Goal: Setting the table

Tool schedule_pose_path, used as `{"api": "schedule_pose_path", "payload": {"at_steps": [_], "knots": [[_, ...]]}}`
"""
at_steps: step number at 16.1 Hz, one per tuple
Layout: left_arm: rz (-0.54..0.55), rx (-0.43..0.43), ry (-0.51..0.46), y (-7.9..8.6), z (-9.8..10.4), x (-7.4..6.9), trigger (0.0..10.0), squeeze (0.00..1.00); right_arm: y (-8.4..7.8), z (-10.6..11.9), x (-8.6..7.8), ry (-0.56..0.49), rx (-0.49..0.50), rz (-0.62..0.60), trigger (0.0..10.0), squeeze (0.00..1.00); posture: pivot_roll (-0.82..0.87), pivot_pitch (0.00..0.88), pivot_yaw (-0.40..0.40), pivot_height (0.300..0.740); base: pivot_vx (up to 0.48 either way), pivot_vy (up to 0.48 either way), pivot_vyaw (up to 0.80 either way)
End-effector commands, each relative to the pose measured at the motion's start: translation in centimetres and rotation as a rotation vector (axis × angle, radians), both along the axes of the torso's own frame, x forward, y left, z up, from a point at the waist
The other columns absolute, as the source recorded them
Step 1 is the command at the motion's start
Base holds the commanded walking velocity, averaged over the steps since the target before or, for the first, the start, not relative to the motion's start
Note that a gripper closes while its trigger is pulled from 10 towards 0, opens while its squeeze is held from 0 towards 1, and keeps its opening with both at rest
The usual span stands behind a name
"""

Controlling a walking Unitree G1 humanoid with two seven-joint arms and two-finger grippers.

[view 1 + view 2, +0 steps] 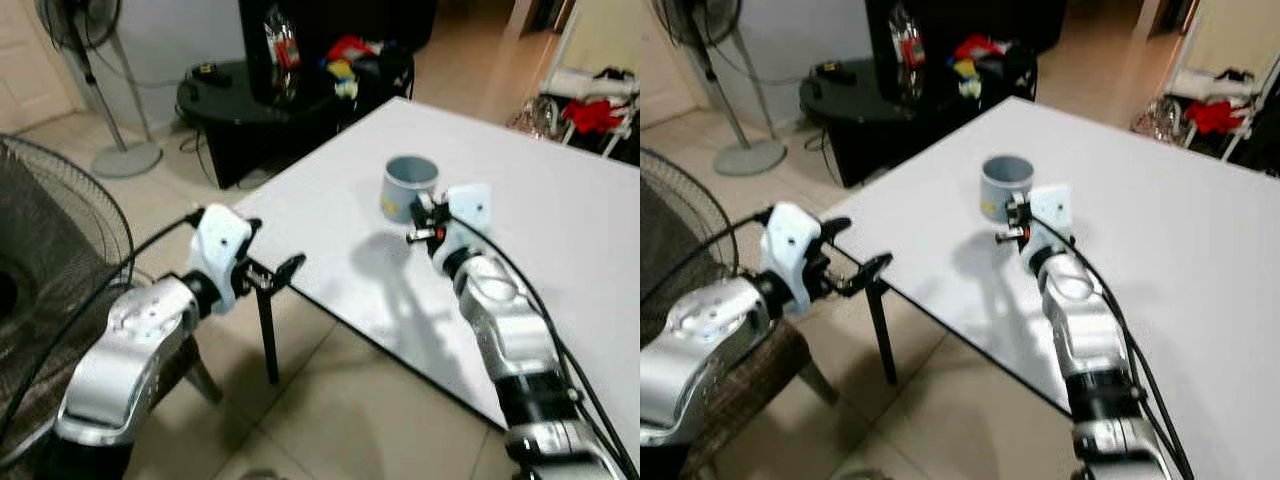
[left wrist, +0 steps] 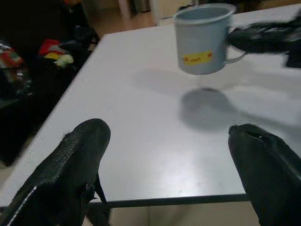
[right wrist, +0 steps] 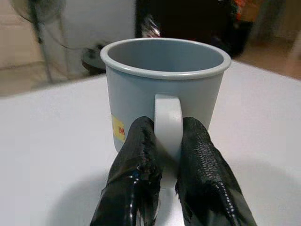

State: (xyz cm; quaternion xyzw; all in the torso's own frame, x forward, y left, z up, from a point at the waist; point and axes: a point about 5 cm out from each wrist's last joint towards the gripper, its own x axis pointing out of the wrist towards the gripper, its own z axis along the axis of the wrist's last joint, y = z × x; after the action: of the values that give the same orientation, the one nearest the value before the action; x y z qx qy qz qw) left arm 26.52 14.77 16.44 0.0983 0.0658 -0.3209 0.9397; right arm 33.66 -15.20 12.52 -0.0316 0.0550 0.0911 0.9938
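Pinching the handle of the mug (image 3: 164, 94) between its two black fingers (image 3: 136, 174), your right gripper (image 3: 168, 157) held the pale blue cup upright just above the white table (image 1: 560, 230), clear of its own shadow. You could see a yellow label on the mug's side. Your left gripper (image 2: 164, 174) sat off the table's near edge, beside the corner by the black table leg (image 1: 267, 335), its fingers spread wide and holding nothing. Beyond the table's far corner stood a low black stand (image 1: 240, 110) and a floor fan (image 1: 95, 60).
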Motion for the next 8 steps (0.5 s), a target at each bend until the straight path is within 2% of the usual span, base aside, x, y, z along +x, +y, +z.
{"api": "schedule_pose_path", "payload": {"at_steps": [1, 4, 6, 8], "knots": [[-0.037, 0.004, 0.010, -0.2, 0.1, -0.2, 10.0, 0.00, -0.7, -0.1, 0.7, -0.019, 0.000, -0.057, 10.0, 0.00, 0.17, 0.000, 0.038, 0.740, 0.000, 0.000, 0.00], [-0.056, 0.005, 0.026, -0.1, -0.1, -0.4, 10.0, 0.00, -1.4, -1.0, 1.6, -0.004, 0.008, -0.135, 10.0, 0.00, 0.16, 0.000, 0.063, 0.740, 0.000, 0.000, 0.00], [-0.074, -0.001, 0.031, -0.5, -0.1, -0.6, 10.0, 0.00, -2.5, -2.0, 2.0, 0.042, 0.025, -0.239, 10.0, 0.00, 0.16, 0.000, 0.066, 0.740, 0.000, 0.000, 0.00], [-0.091, -0.005, 0.030, -0.7, 0.1, -0.7, 10.0, 0.00, -2.7, -2.3, 2.2, 0.052, 0.048, -0.249, 10.0, 0.00, 0.17, 0.000, 0.060, 0.740, 0.000, 0.000, 0.00]]}}
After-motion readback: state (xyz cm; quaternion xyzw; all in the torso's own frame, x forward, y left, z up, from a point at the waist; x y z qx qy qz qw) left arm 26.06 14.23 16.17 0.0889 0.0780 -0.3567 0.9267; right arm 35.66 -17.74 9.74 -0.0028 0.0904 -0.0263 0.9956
